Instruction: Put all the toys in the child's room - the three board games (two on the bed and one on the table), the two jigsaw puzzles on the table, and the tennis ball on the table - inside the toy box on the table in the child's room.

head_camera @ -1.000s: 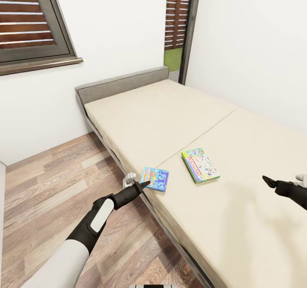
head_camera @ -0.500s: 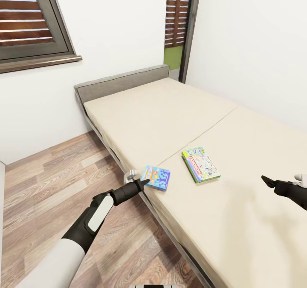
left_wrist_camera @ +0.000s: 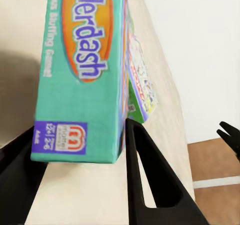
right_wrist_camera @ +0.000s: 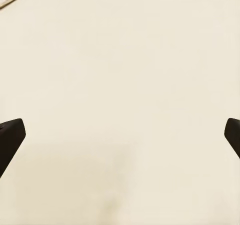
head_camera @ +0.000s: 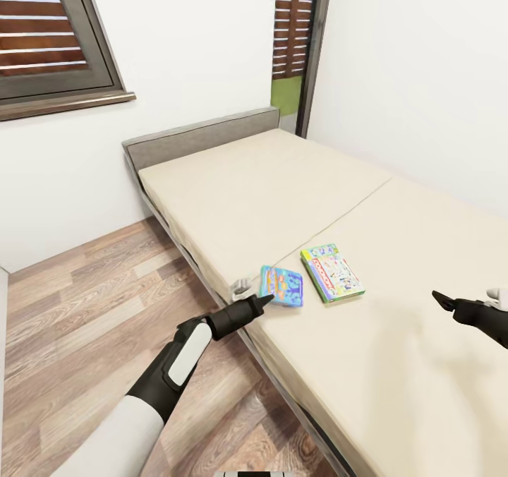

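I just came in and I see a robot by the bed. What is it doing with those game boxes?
The robot is tidying up toys. Its left pincer has closed on the small blue board game at the edge of the bed, close beside the green board game, which lies flat on the mattress. The right pincer hangs open above the bed, holding nothing. Neither game has gone to the toy box yet.
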Motion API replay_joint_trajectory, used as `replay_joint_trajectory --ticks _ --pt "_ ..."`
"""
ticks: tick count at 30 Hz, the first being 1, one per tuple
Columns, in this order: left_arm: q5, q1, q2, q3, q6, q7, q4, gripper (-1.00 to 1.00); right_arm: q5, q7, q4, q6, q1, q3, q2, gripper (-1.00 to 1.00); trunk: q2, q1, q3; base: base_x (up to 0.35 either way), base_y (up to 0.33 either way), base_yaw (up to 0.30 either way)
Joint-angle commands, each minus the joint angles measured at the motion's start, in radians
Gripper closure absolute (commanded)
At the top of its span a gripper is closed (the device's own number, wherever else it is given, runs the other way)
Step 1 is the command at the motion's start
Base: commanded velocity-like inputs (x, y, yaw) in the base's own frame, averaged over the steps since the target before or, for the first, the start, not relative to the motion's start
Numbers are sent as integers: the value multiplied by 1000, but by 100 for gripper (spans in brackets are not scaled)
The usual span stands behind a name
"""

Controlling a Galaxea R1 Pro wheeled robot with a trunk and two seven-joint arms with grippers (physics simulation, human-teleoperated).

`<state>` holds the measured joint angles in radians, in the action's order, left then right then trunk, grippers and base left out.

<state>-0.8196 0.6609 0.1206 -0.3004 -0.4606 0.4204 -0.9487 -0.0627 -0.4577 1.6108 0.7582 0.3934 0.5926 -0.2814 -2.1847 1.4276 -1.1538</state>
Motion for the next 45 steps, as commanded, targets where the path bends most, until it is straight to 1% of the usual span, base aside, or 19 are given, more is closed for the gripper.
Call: replay_joint_trajectory --ticks 1,7,16,21,22,26,35,38,40,41,42,43,45 --pt "-5 0 0 0 -7 0 0 100 -6 -1 1 7 1 1 0 -100 0 0 -1 0 0 0" --pt "-6 0 0 -3 -7 0 -3 100 -6 -1 0 7 1 1 0 -100 0 0 -1 0 0 0" --pt "-6 -4 1 -5 -11 -4 -47 100 -6 -1 0 7 1 1 1 -100 0 0 -1 0 0 0" --pt "-6 -6 1 -5 -13 -9 -57 100 -6 -1 0 7 1 1 1 -100 0 0 -1 0 0 0" --pt "-5 -30 -7 -3 -27 -9 -103 100 -6 -1 0 7 1 4 -2 -100 0 0 -1 0 0 0" --pt "-3 -48 -10 -3 -67 -9 -136 100 -6 -1 0 7 1 5 -3 -100 0 0 -1 0 0 0" --pt "-4 -67 -15 -3 -108 -8 -179 100 -6 -1 0 8 1 8 -9 -100 0 0 -1 0 0 0" --pt "-5 -89 -18 0 -128 -8 -218 100 -6 -1 0 8 1 11 -10 -100 0 0 -1 0 0 0" --pt "-8 -110 -20 5 -161 -8 -254 100 -6 -2 0 8 1 13 -12 -100 0 0 -1 0 0 0" --pt "-8 -110 -20 5 -161 -8 -254 100 -6 -2 0 8 1 13 -12 -100 0 0 -1 0 0 0" --pt "-9 -122 -20 7 -182 -9 -277 100 -5 -2 0 9 1 14 -12 -100 0 0 -1 0 0 0" --pt "-8 -147 -21 7 -220 -11 -330 100 -5 -2 0 10 1 17 -13 -100 0 0 -1 0 0 0" --pt "-5 -172 -21 7 -247 -21 -382 100 -5 -2 0 11 1 18 -13 -100 0 0 -1 0 0 0"
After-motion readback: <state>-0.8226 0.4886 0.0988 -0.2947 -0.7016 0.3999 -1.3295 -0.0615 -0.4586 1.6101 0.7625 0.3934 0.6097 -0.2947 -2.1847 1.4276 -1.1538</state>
